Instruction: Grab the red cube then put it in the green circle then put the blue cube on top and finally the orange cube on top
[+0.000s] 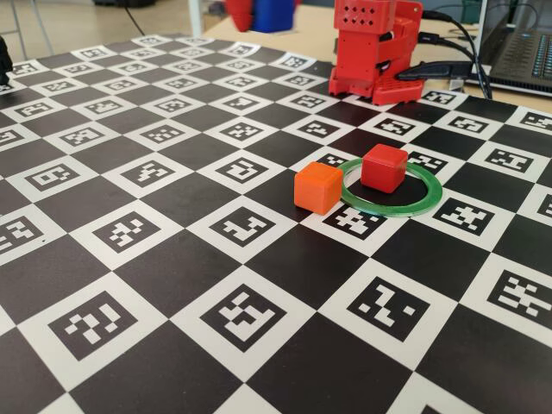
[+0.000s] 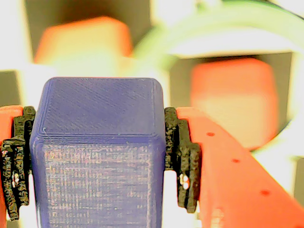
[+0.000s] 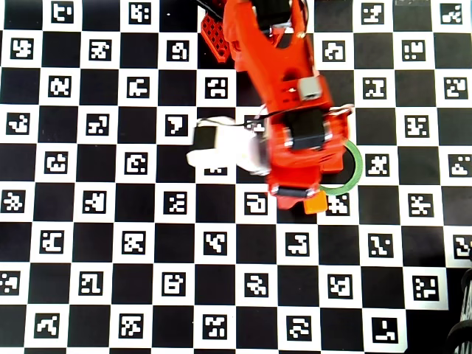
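Observation:
In the wrist view my gripper (image 2: 99, 161) is shut on the blue cube (image 2: 97, 142), with a black pad pressed against each side. In the fixed view the blue cube (image 1: 276, 13) hangs high above the board at the top edge. The red cube (image 1: 384, 167) sits inside the green circle (image 1: 405, 207). Just left of the ring, against its rim, stands the orange cube (image 1: 317, 188). The wrist view shows both cubes blurred below: orange cube (image 2: 83, 40) at upper left, red cube (image 2: 232, 99) at right. From overhead the arm hides part of the red cube; its edge, part of the green circle (image 3: 357, 166) and the orange cube (image 3: 316, 203) show.
The board (image 1: 172, 259) is a black and white checker of printed markers. The red arm base (image 1: 375, 47) stands at its far edge, with cables (image 1: 448, 69) and a laptop (image 1: 517, 43) behind on the right.

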Motion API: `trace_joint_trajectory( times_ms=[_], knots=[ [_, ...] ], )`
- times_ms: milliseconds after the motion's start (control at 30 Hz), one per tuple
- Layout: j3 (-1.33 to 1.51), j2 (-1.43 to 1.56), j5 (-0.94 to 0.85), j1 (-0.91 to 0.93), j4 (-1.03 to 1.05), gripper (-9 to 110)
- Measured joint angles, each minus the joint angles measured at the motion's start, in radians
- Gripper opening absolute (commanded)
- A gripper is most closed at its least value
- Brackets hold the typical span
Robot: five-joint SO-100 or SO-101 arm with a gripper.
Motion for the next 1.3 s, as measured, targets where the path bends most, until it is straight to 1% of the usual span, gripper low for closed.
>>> trace_joint_trajectory(
  times_ms=[267,367,500,867,1133,1300],
  knots=[
    [0.032,0.0,0.109,-0.152,0.0,9],
    [0.084,0.008,0.133,-0.206,-0.005,9],
    [0.187,0.049,0.15,-0.256,-0.066,9],
    [0.357,0.087,0.196,-0.281,-0.264,9],
    [0.38,0.126,0.215,-0.318,-0.339,9],
    [0.41,0.126,0.189,-0.328,-0.376,8]
  ],
)
